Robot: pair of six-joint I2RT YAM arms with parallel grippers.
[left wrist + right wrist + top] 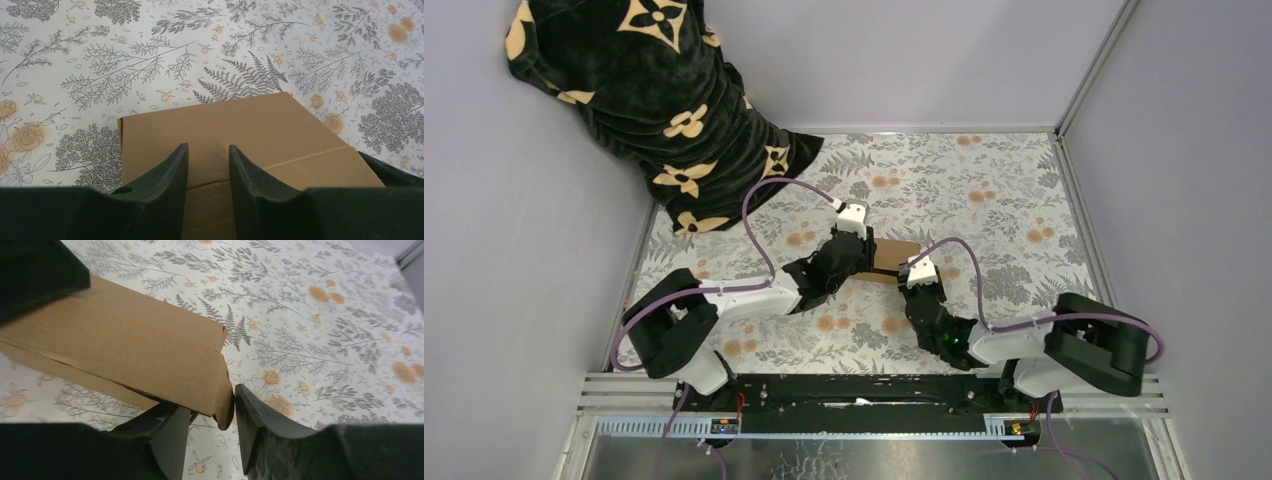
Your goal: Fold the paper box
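Note:
The paper box (896,256) is a small brown cardboard box lying on the floral tablecloth at mid-table, between both grippers. In the left wrist view its top face (240,125) fills the middle, with a crease line across it. My left gripper (208,150) sits over that top face, jaws slightly apart with nothing between them. In the right wrist view the box (125,345) is tilted, with its near right corner lifted. My right gripper (207,400) is partly open at that corner: one finger is under the box and the other finger (250,410) is against its end.
A black blanket with tan flower shapes (654,100) lies heaped at the back left corner. Grey walls enclose the table on three sides, with a metal frame post (1089,70) at the back right. A metal rail (874,400) runs along the near edge.

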